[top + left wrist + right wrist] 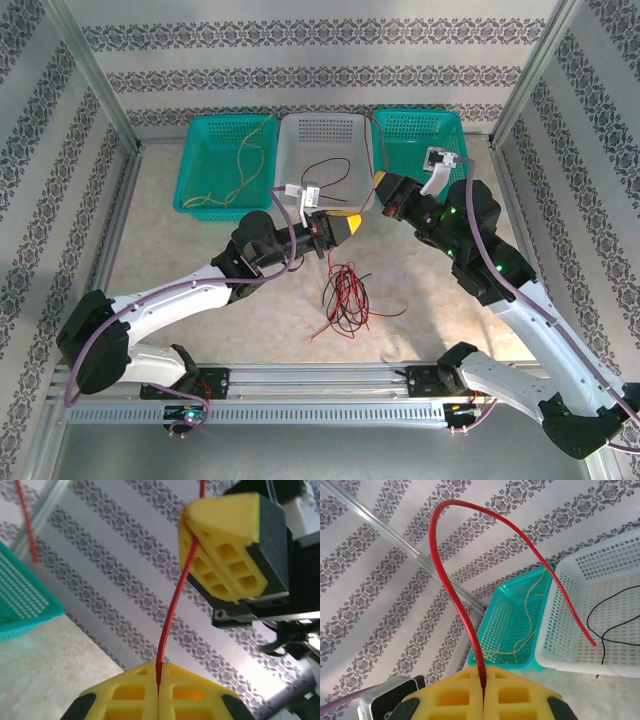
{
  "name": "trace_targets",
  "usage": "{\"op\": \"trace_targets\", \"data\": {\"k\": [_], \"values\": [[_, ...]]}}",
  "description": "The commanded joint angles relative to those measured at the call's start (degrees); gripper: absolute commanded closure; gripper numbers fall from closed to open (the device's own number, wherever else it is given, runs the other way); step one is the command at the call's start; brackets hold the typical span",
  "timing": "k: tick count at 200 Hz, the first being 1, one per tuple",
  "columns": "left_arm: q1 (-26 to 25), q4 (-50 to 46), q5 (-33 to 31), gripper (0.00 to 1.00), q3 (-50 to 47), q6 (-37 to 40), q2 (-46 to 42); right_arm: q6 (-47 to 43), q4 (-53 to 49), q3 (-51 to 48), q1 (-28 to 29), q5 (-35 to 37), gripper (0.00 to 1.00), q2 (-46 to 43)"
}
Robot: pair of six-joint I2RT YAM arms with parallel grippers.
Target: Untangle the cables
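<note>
Wearing white shells between black joints on the left arm [170, 300] and right arm [545, 325]. Trailing thick purple cables [150, 298] along each. Glowing with small green lights [452, 212] toward three o'clock. Ending in yellow fingers [125, 695] moulded with square pockets, black-backed.

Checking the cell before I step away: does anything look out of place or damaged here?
Nothing damaged. A red-and-black cable tangle lies loose on the table, in front of the white basket. The left gripper and right gripper both pinch one red cable.
</note>
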Motion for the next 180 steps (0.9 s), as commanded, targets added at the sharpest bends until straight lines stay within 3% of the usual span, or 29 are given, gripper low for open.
{"op": "trace_targets", "data": {"k": [1,21,35,88,114,180], "values": [[-1.0,-3.4,-5.2,0.82,-1.8,1.2,-1.8,0.5,4.0,0.5,-2.1,1.0,1.0,-1.5],[-1.0,-6.1,-6.0,0.51,-2.8,3.0,-4.1,-1.6,-1.0,3.1,-5.4,-0.3,1.0,-0.9],[-1.1,-13.0,-9.4,0.34,-2.3,6.4,-7.3,-5.6,-8.4,8.0,-9.0,-0.4,1.0,1.3],[-0.7,-40.5,-28.0,0.03,4.7,21.8,-18.5,-18.0,-27.3,26.2,-23.0,-1.3,1.0,14.7],[-0.4,-44.8,-29.5,0.0,5.6,24.4,-20.3,-23.9,-29.7,31.0,-25.4,2.8,1.0,21.2],[0.4,-55.1,-29.9,0.0,8.2,21.4,-17.6,-34.0,-33.4,44.6,-28.0,11.6,1.0,39.1]]}}
